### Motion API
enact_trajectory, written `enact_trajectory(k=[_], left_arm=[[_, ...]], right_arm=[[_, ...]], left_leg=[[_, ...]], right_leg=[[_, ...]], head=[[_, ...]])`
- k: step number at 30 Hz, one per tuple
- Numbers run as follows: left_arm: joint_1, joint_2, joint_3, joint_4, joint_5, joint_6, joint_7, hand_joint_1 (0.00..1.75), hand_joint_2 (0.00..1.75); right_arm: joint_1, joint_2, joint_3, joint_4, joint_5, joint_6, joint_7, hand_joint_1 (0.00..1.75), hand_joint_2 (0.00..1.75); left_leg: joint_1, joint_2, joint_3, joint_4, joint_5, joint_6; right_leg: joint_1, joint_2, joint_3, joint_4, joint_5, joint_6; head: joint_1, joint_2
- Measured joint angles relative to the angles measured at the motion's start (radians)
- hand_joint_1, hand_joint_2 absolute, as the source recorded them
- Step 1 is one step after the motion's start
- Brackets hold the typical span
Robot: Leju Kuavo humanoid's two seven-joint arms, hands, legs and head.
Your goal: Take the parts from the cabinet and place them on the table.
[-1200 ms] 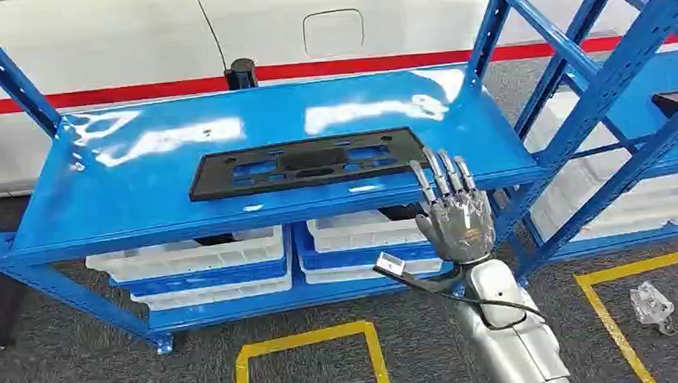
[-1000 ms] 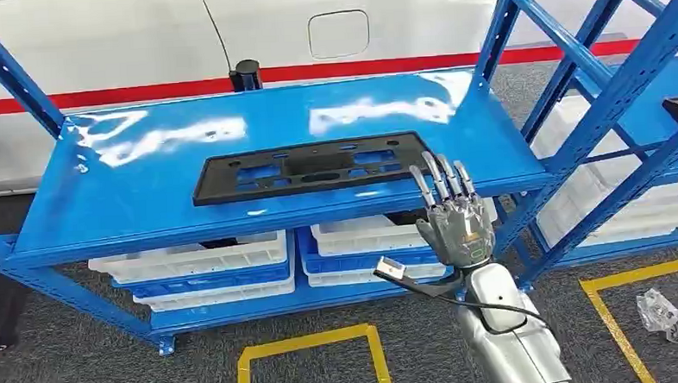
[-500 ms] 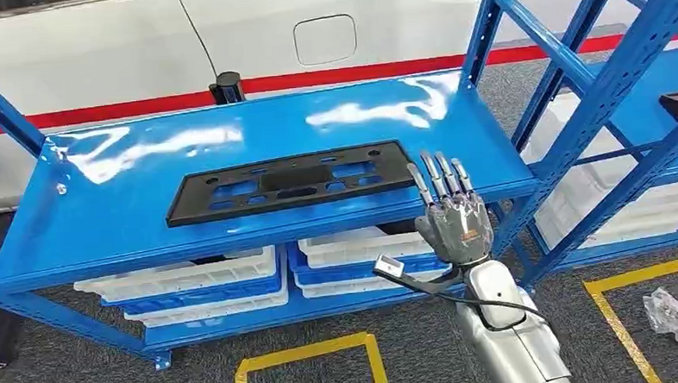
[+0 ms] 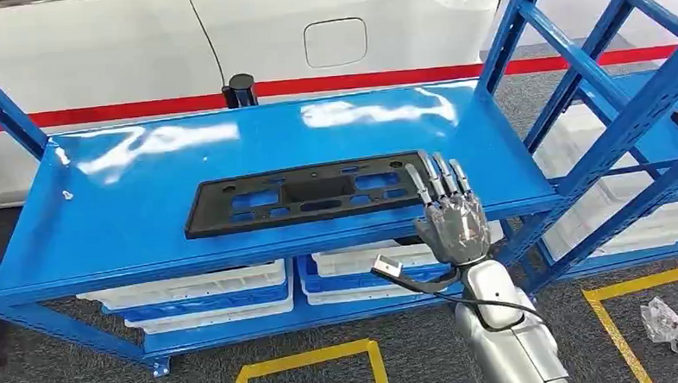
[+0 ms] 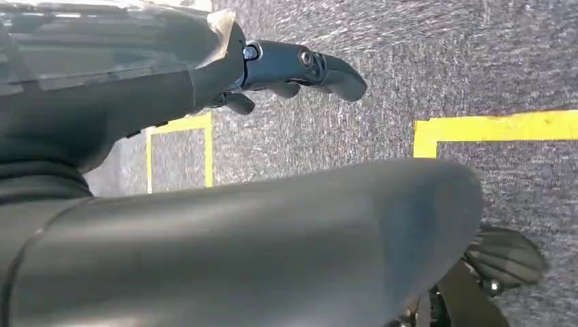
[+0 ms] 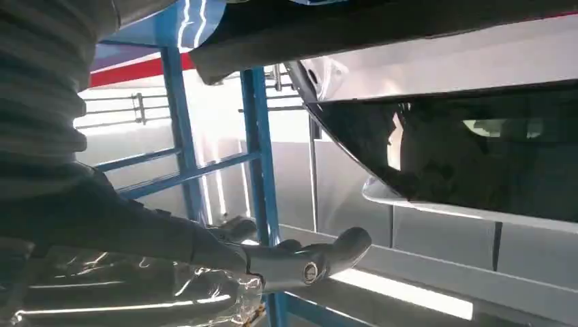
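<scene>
Since the earlier head view the whole scene has slid slightly, a camera shift, while the right hand (image 4: 450, 214) keeps its place at the front lip of the glossy blue steel shelf (image 4: 130, 226), fingers straight, apart and empty, tips just overlapping the near end of the flat black plastic plate holder with cut-out slots (image 4: 305, 194), which lies flat on the shelf. From the left wrist, the left hand (image 5: 286, 71) hangs over grey carpet with yellow tape, fingers open and nearly straight, holding nothing. From the right wrist, the dark fingers (image 6: 300, 262) spread before blue uprights. My worry: the thin part gives little edge to catch (the paint looks slick), so a pushing reach could skate it backward or tip it off the lip.
</scene>
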Motion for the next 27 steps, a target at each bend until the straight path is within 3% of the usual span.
enact_trajectory(k=[1,2,3,4,7,8,9,10,11,12,13,14,15,18,19,20,23,25,26,27], left_arm=[[0.0,0.0,0.0,0.0,0.0,0.0,0.0,0.0,0.0],[0.0,0.0,0.0,0.001,0.0,0.0,0.0,0.0,0.0],[0.0,0.0,0.0,0.001,0.0,0.001,0.0,0.0,0.0],[-0.002,0.0,0.0,0.002,0.0,0.003,0.0,0.0,0.0],[-0.002,0.0,0.0,0.002,0.001,0.007,0.0,0.0,0.0],[-0.002,0.0,0.0,0.001,0.002,0.008,0.0,0.0,0.0],[-0.002,0.0,0.0,0.002,0.002,0.009,0.0,0.0,0.0],[-0.002,-0.001,0.0,0.002,0.002,0.009,0.0,0.0,0.0],[-0.003,-0.001,0.0,0.002,0.002,0.009,0.0,0.0,0.0],[-0.003,0.0,0.0,0.002,0.002,0.009,0.0,0.0,0.0],[-0.001,0.0,0.0,0.002,0.002,0.01,0.0,0.0,0.0],[0.0,0.0,0.0,0.002,0.003,0.01,0.0,0.0,0.0],[0.001,0.0,0.0,0.002,0.003,0.01,0.0,0.0,0.0],[0.0,0.002,0.0,0.002,0.002,0.011,0.001,0.0,0.0],[0.0,0.002,0.0,0.002,0.003,0.012,0.003,0.0,0.0],[-0.002,0.002,0.0,0.002,0.003,0.013,0.005,0.0,0.0],[-0.002,0.002,0.0,0.002,0.007,0.018,0.013,0.0,0.0],[-0.002,0.0,0.001,0.002,0.008,0.019,0.015,0.0,0.0],[-0.003,0.0,0.001,0.002,0.009,0.021,0.015,0.0,0.0],[-0.005,0.0,0.001,0.002,0.012,0.025,0.015,0.0,0.0]], right_arm=[[-0.002,0.0,0.0,0.0,0.0,0.0,0.0,0.0,1.75],[-0.005,0.0,0.0,0.0,-0.001,0.0,0.0,0.0,1.75],[-0.007,0.001,0.0,0.001,-0.002,0.0,0.0,0.0,1.75],[-0.011,0.003,0.001,0.002,-0.004,0.004,0.0,0.0,1.75],[-0.011,0.004,0.002,0.003,-0.006,0.004,0.0,0.0,1.75],[-0.013,0.006,0.002,0.003,-0.006,0.004,0.0,0.0,1.75],[-0.014,0.007,0.002,0.003,-0.006,0.004,0.0,0.0,1.75],[-0.015,0.008,0.002,0.003,-0.006,0.004,0.0,0.0,1.75],[-0.016,0.009,0.002,0.003,-0.006,0.004,0.0,0.0,1.75],[-0.016,0.01,0.002,0.004,-0.007,0.003,0.0,0.0,1.75],[-0.015,0.011,0.002,0.007,-0.008,0.004,0.0,0.0,1.75],[-0.015,0.012,0.002,0.008,-0.008,0.004,0.0,0.0,1.75],[-0.015,0.012,0.002,0.008,-0.008,0.004,0.0,0.0,1.75],[-0.015,0.013,0.002,0.008,-0.01,0.004,0.0,0.0,1.75],[-0.015,0.015,0.002,0.008,-0.011,0.003,0.0,0.0,1.75],[-0.016,0.015,0.002,0.008,-0.011,0.004,0.0,0.0,1.75],[-0.016,0.017,0.003,0.008,-0.012,0.004,0.0,0.0,1.75],[-0.017,0.018,0.004,0.008,-0.013,0.005,0.0,0.0,1.75],[-0.018,0.018,0.004,0.008,-0.013,0.005,0.0,0.0,1.75],[-0.019,0.019,0.005,0.01,-0.019,0.005,-0.002,0.0,1.75]], left_leg=[[0.0,-0.002,0.011,0.0,-0.007,-0.003],[0.0,-0.002,0.019,0.0,-0.012,-0.006],[-0.003,-0.003,0.023,0.0,-0.019,-0.012],[-0.01,-0.004,0.024,0.003,-0.028,-0.02],[-0.006,-0.001,0.03,-0.004,-0.033,-0.03],[-0.002,-0.001,0.024,0.003,-0.041,-0.038],[-0.003,0.001,0.019,0.028,-0.055,-0.043],[-0.001,0.002,-0.006,0.084,-0.082,-0.047],[0.001,0.002,-0.037,0.145,-0.108,-0.05],[0.003,0.002,-0.083,0.226,-0.14,-0.053],[0.005,0.002,-0.152,0.328,-0.16,-0.057],[0.006,0.003,-0.162,0.325,-0.141,-0.057],[0.008,0.004,-0.155,0.29,-0.107,-0.056],[0.009,0.006,-0.065,0.073,0.025,-0.049],[0.009,0.005,-0.046,0.033,0.029,-0.046],[0.005,0.005,-0.031,0.013,0.015,-0.046],[-0.004,0.003,-0.032,0.018,0.01,-0.03],[0.004,0.004,-0.018,0.002,0.016,-0.018],[0.004,0.004,-0.016,0.0,0.014,-0.014],[0.004,0.005,-0.013,0.001,0.01,-0.004]], right_leg=[[-0.002,-0.001,0.042,-0.105,0.056,0.013],[-0.003,-0.002,0.076,-0.183,0.091,0.019],[-0.003,-0.009,0.103,-0.256,0.117,0.016],[0.002,-0.006,0.115,-0.258,0.115,-0.005],[0.007,-0.003,0.115,-0.259,0.111,-0.026],[-0.009,-0.002,0.123,-0.263,0.111,-0.033],[-0.008,-0.002,0.128,-0.263,0.106,-0.041],[-0.008,-0.003,0.134,-0.263,0.102,-0.051],[-0.008,-0.004,0.137,-0.263,0.099,-0.055],[-0.007,-0.004,0.139,-0.263,0.096,-0.059],[-0.006,-0.004,0.144,-0.263,0.091,-0.063],[-0.006,-0.003,0.148,-0.263,0.088,-0.062],[-0.007,-0.001,0.153,-0.263,0.084,-0.059],[-0.009,0.003,0.176,-0.263,0.068,-0.049],[-0.007,0.003,0.177,-0.263,0.063,-0.044],[0.007,0.004,0.178,-0.26,0.057,-0.036],[-0.001,0.002,0.182,-0.271,0.057,-0.023],[-0.001,-0.001,0.174,-0.253,0.044,-0.014],[0.0,-0.001,0.164,-0.232,0.034,-0.015],[0.001,-0.001,0.086,-0.087,-0.017,-0.025]], head=[[0.0,0.0],[0.0,0.0],[0.002,0.0],[0.0,0.0],[0.001,0.0],[0.0,0.0],[0.0,0.0],[-0.007,0.0],[-0.007,0.0],[-0.006,0.0],[-0.006,0.0],[-0.006,0.0],[-0.007,0.0],[-0.006,0.0],[-0.006,0.0],[-0.006,0.0],[-0.005,0.0],[-0.002,0.0],[-0.003,0.0],[0.001,0.0]])
